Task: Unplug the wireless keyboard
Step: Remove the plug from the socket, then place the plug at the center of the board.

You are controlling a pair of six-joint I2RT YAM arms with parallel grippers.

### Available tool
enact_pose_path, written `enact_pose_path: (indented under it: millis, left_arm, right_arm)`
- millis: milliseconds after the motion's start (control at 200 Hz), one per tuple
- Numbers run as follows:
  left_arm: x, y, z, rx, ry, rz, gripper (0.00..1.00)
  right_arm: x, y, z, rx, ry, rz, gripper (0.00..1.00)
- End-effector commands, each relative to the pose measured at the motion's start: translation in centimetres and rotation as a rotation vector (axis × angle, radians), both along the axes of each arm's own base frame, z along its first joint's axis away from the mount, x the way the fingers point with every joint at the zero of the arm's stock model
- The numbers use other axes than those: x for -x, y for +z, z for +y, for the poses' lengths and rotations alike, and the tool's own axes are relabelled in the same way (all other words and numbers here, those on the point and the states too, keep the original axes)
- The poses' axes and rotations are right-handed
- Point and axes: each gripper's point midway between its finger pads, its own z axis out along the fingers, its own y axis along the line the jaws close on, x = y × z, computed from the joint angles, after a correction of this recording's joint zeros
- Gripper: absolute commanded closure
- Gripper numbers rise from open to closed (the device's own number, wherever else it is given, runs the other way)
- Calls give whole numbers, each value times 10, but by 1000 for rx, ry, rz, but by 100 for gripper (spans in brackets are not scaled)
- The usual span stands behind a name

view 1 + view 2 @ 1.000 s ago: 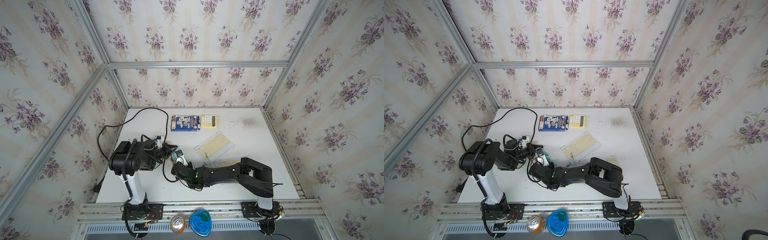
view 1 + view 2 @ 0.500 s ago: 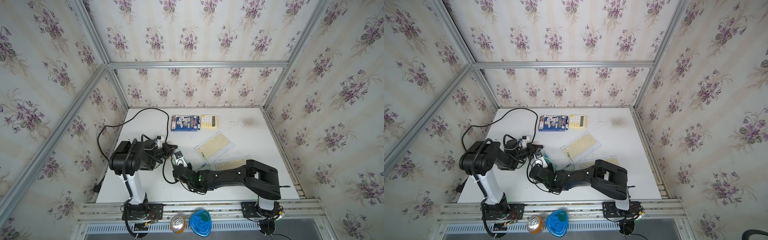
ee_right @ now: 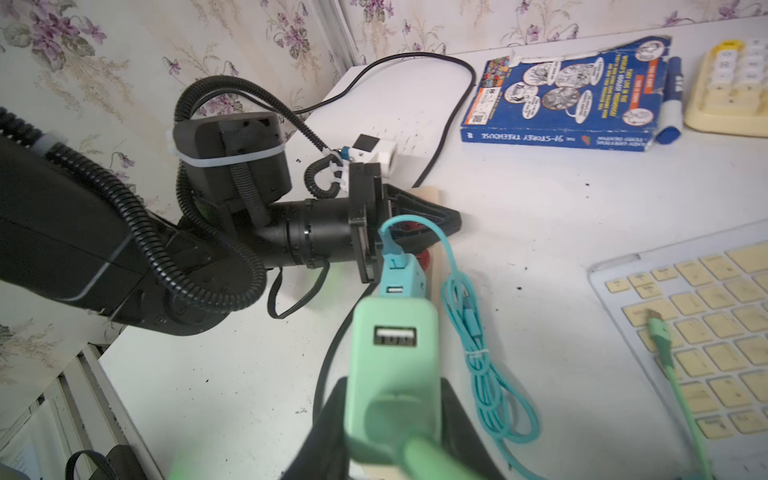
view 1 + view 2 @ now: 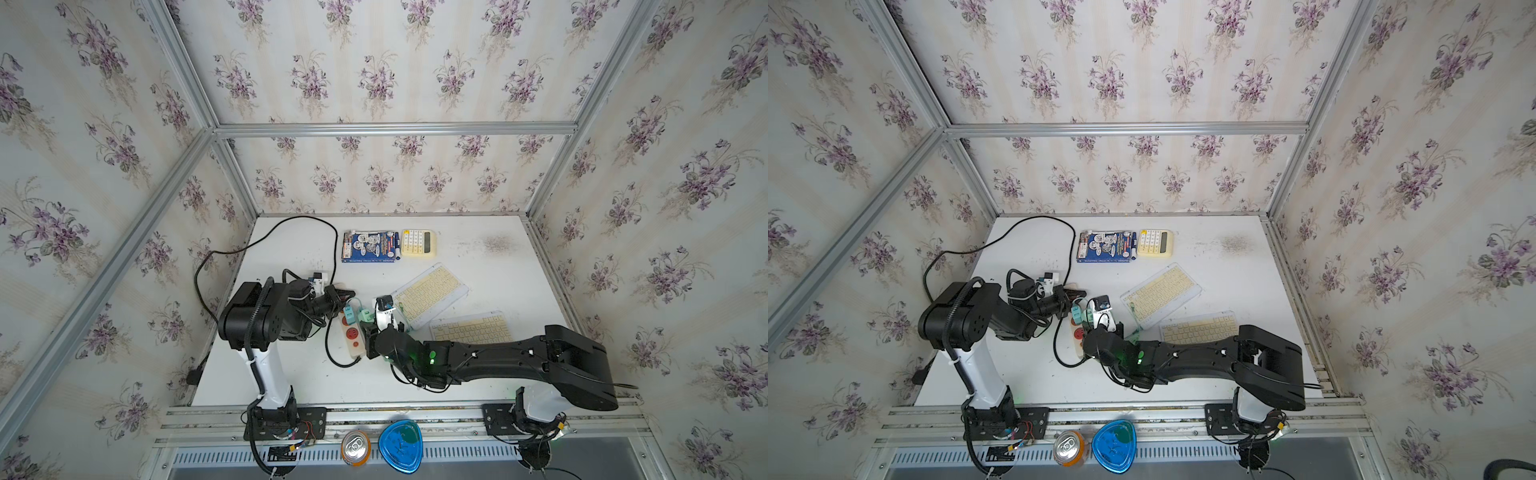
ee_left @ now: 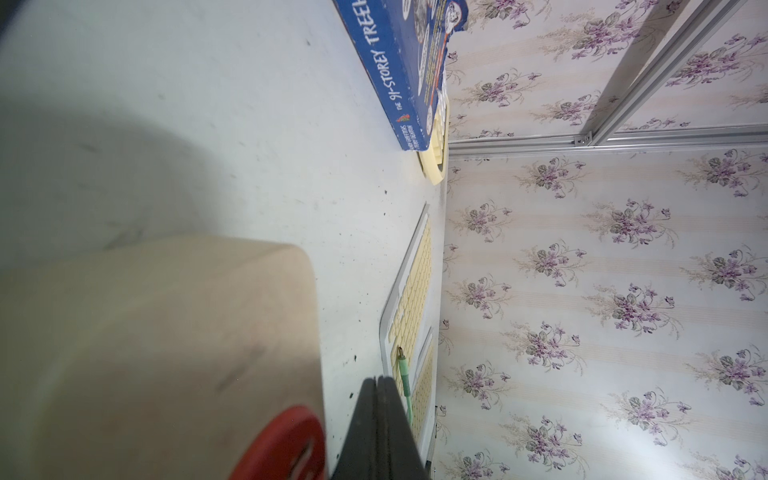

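- White table (image 4: 478, 257): the work sits toward its 9 o'clock side.
- Silver-framed cream keyboard (image 4: 430, 293): the task's thing, lying flat at 2 o'clock of the power strip. A second cream keyboard (image 4: 469, 330) lies just beside it at 5 o'clock.
- Blue paperback book (image 4: 368, 247) and cream calculator (image 4: 419, 242): at 12 o'clock by the back edge, well apart from the work and in nobody's way.
- Cream power strip with red sockets (image 4: 353, 336): it looks light, so it may lift with the plug if the hold-down slips.
- Left tool (image 4: 340, 296): fingers together and gripping nothing, it appears to bear on the strip's 12 o'clock end.
- Right tool (image 3: 390, 428): reaching in from 5 o'clock, clamped on the mint-green charger block (image 3: 392, 345). I cannot tell whether its prongs are free of the socket. A slanted pull could jam them or let the smooth block slide out.
- Teal charger block (image 3: 401, 276): just beside the mint one at 10 o'clock, between both tools. It is the nearest obstacle and could be knocked.
- Coiled teal cable (image 3: 486, 374): lying at 3 o'clock of the strip, it could snag.
- Mint-green cable (image 3: 673, 374): its tip rests on the keyboard's keys. If it catches, a long pull would drag the keyboard.
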Motion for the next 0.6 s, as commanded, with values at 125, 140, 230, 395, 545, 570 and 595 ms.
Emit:
enact_pose_path:
  millis: [125,140,230,395,545,570,595]
  left_arm:
    - [19,-54,17,-112,82,216,95]
    - [19,-54,17,-113,82,217,95]
    - [18,-54,17,-113,82,216,95]
    - [18,-53,16,-111,82,217,94]
    - [19,-54,16,-109,80,220,94]
    - [19,-54,16,-109,79,219,94]
    - [18,-53,16,-109,80,218,94]
  right_arm:
    - [-7,11,-37,-102,-134,-8,100]
    - [-8,12,-39,-98,-139,-9,100]
    - [-7,16,-52,-90,-158,-13,100]
    - [-4,26,-72,-80,-176,-31,100]
    - [-2,31,-86,-29,-180,-40,100]
    - [-2,31,-87,-20,-180,-39,100]
    - [-1,31,-89,-10,-180,-40,100]
